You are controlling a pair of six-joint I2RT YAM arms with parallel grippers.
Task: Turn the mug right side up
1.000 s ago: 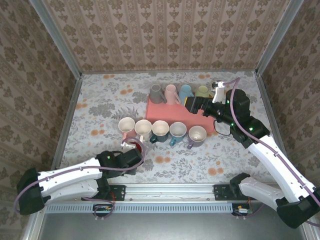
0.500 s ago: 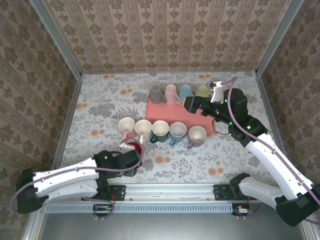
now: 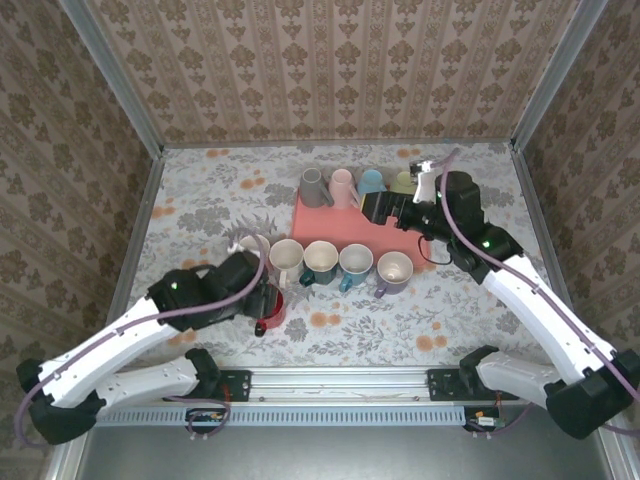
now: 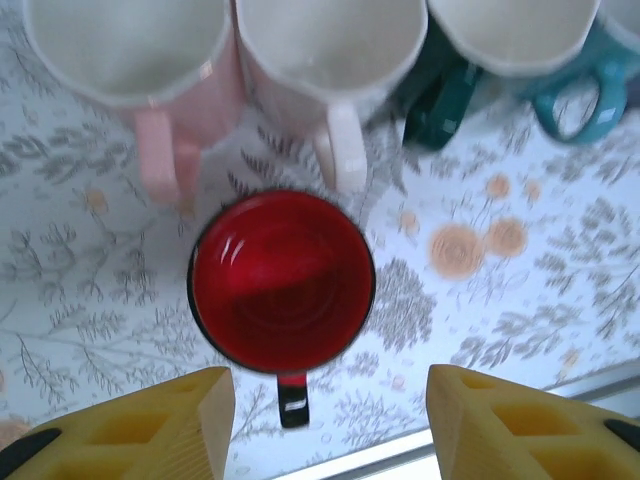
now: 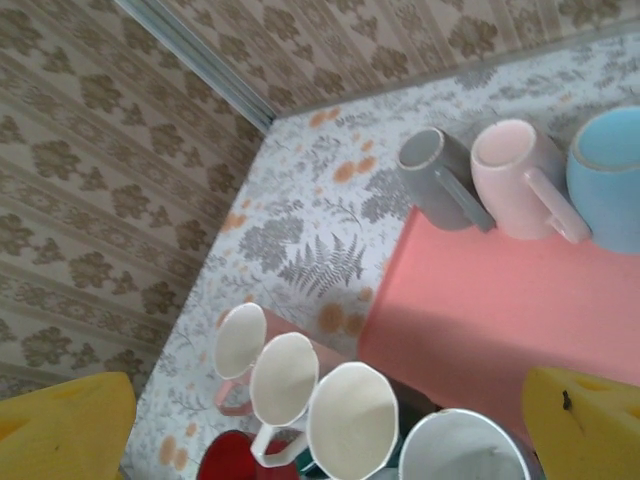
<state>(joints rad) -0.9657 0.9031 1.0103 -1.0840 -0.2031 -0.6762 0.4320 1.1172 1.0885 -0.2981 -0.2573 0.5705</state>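
1. The glossy red ceramic mug (image 4: 282, 280) stands right side up on the flower-patterned table (image 4: 520, 300), with its handle pointing to the near edge.
2. It sits just in front of a row of upright mugs, nearest the pale pink mug (image 4: 130, 60) and the white mug (image 4: 330, 50).
3. The left gripper (image 4: 325, 400) hangs above it, its yellow fingers (image 4: 150, 420) parted and holding nothing.
4. The right gripper (image 5: 330, 420) hovers over the salmon-pink rectangular mat (image 5: 480, 300), jaws spread wide and empty.
5. At the mat's far edge, a grey mug (image 5: 440, 175) and a light pink mug (image 5: 515, 165) seem to be upside down.
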